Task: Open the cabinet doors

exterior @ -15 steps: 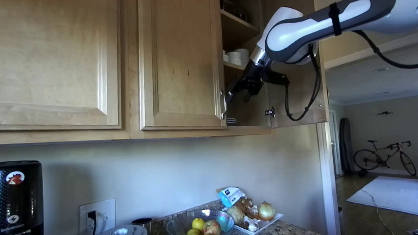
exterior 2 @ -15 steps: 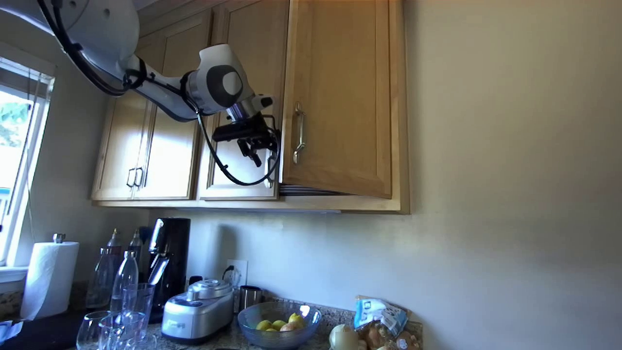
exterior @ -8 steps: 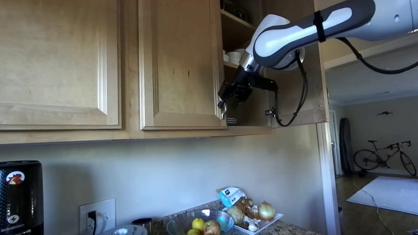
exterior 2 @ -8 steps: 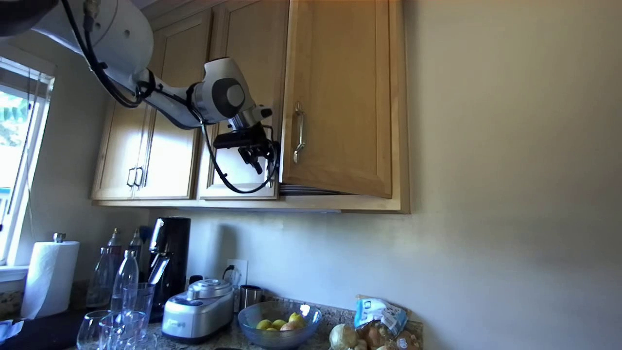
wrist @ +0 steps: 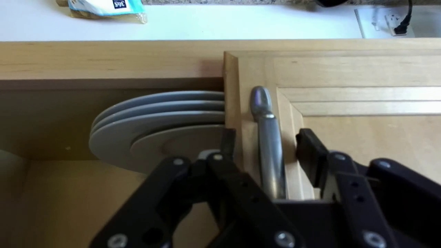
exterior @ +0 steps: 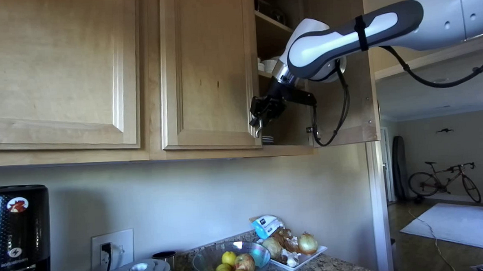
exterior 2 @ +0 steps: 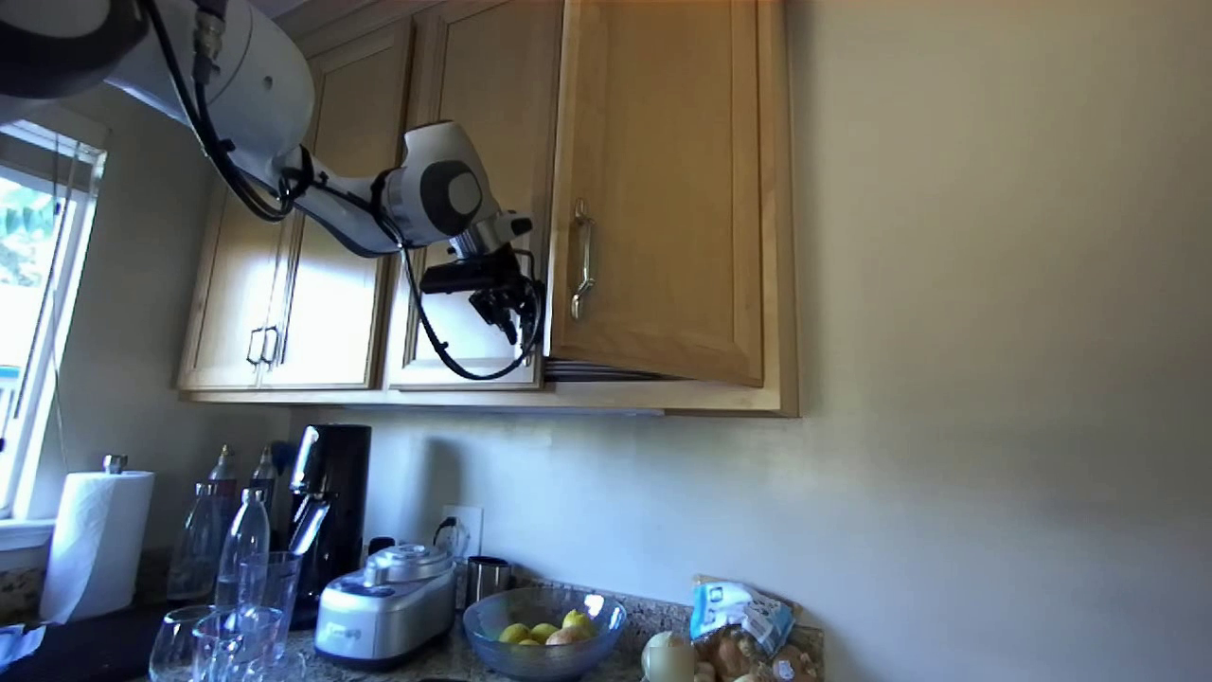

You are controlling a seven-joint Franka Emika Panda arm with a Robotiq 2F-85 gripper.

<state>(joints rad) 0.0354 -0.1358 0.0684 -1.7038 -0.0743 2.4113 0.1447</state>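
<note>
One of the cabinet doors (exterior: 208, 71), light honey wood, sits closed; it shows in the wrist view as a panel (wrist: 361, 134). Its neighbour, the right-hand door (exterior: 358, 106), is swung outward, seen in an exterior view from its front face (exterior 2: 663, 189) with a silver bar handle (exterior 2: 582, 256). My gripper (wrist: 268, 148) is at the closed door's silver handle (wrist: 270, 148). That bar runs between the black fingers (wrist: 311, 156), with a visible gap on both sides. The jaws are partly apart. In both exterior views, the gripper (exterior: 259, 120) covers much of this handle.
White plates (wrist: 155, 117) are stacked inside the cabinet, right beside one finger. White cups (exterior: 269, 65) stand on a shelf above. Below, the counter holds a glass fruit bowl (exterior: 230, 262), a tray of onions (exterior: 308, 259) and a food processor (exterior 2: 388, 606).
The arm has moved down and across to the closed door, bringing my gripper from beside the handle to around it. The fingers stand nearer each other. Both doors have kept their positions.
</note>
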